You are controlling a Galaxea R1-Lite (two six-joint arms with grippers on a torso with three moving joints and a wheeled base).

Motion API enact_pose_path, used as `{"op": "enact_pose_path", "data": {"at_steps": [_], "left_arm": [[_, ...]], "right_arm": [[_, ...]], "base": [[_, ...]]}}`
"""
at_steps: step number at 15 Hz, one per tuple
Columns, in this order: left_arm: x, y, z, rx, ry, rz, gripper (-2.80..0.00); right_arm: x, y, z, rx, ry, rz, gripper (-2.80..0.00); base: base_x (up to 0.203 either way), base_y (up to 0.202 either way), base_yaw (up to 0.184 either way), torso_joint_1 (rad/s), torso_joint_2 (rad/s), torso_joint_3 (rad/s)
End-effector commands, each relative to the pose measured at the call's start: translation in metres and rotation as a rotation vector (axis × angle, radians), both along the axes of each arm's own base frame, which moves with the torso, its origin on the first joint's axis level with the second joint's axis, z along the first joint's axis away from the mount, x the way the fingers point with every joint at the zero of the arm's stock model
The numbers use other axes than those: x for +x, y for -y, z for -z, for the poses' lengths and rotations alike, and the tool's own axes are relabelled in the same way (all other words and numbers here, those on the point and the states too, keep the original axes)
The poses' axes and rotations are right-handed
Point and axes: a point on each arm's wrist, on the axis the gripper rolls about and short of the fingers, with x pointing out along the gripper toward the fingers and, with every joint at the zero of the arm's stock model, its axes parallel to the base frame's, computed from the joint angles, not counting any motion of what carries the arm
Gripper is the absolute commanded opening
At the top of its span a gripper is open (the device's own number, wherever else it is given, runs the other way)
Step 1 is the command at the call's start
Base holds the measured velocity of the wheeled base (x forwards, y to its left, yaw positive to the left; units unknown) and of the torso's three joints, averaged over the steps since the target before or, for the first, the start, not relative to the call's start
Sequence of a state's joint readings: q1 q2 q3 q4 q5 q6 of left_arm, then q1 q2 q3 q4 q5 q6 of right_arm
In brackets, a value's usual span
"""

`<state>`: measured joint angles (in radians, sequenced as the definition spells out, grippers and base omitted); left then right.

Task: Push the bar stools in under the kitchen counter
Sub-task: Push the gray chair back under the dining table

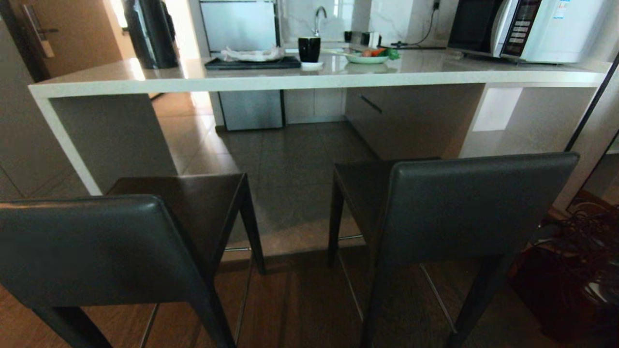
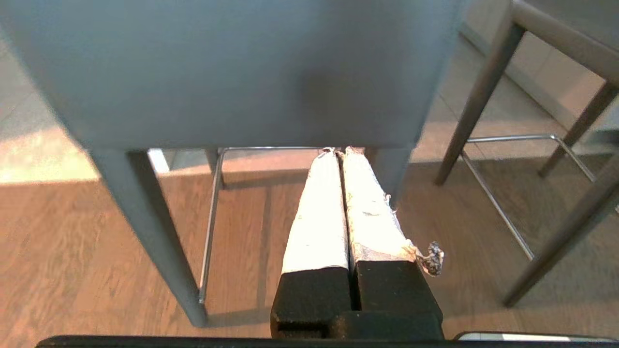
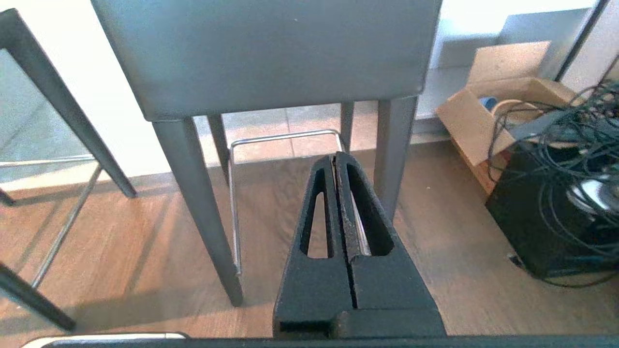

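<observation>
1. Two bar stools standing side by side on the wood floor, backrests toward the camera, seats facing the table (image 1: pixel 300 79).
2. Left stool (image 1: pixel 87 246) nearest in the head view, dark grey backrest filling the lower left corner, front seat edge level with the slab end leg (image 1: pixel 111 140) of the table.
3. Right stool (image 1: pixel 464 203) a little farther forward, seat front close under the table's thick edge, backrest clear of it.
4. Both stools out from under the worktop, not yet pushed in; tiled floor open beneath the table between them.
5. Thin metal footrest (image 1: pixel 350 237) visible low between the right stool's legs.
6. Left hand (image 2: pixel 342 151) pressed shut, white-wrapped fingers (image 2: pixel 319 212) together, holding nothing, tips just below the lower edge of the left stool's backrest (image 2: pixel 232 72).
7. Right hand (image 3: pixel 335 155) likewise shut and empty, black fingers (image 3: pixel 314 212) together, pointing at the right stool's backrest (image 3: pixel 271 53) from just beneath it.
8. Neither hand in the head view.
9. On the table: dark tray (image 1: pixel 252 63) with a crumpled white cloth, black mug (image 1: pixel 309 49) on a saucer, plate of vegetables (image 1: pixel 370 56), microwave (image 1: pixel 524 29) at the far right.
10. Tangle of cables (image 3: pixel 570 159) on a dark box and an open cardboard box (image 3: pixel 488 111) on the floor right of the right stool.
</observation>
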<state>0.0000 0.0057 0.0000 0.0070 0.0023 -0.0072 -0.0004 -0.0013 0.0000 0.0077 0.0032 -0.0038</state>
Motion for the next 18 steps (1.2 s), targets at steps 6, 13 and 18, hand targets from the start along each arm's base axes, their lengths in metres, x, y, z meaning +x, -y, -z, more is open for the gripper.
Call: {"op": "enact_pose_path", "data": {"at_steps": [6,13,18], "left_arm": [[0.0000,-0.0001,0.0000,-0.001,-0.001,0.001,-2.80],[0.0000,-0.0001,-0.0001,-0.001,0.000,0.001,-2.80],[0.0000,-0.0001,0.0000,-0.001,-0.001,0.001,-2.80]], "right_arm": [[0.0001,0.0000,0.0000,-0.001,-0.001,0.000,-2.80],[0.0001,0.0000,0.0000,-0.001,-0.001,0.001,-2.80],[0.0001,-0.0001,0.0000,-0.001,-0.001,0.000,-2.80]], "base": [[0.000,0.017,-0.005,-0.001,0.00,0.001],[0.000,0.192,0.000,0.001,0.00,0.003],[0.000,0.198,-0.002,0.004,0.00,0.003]]}}
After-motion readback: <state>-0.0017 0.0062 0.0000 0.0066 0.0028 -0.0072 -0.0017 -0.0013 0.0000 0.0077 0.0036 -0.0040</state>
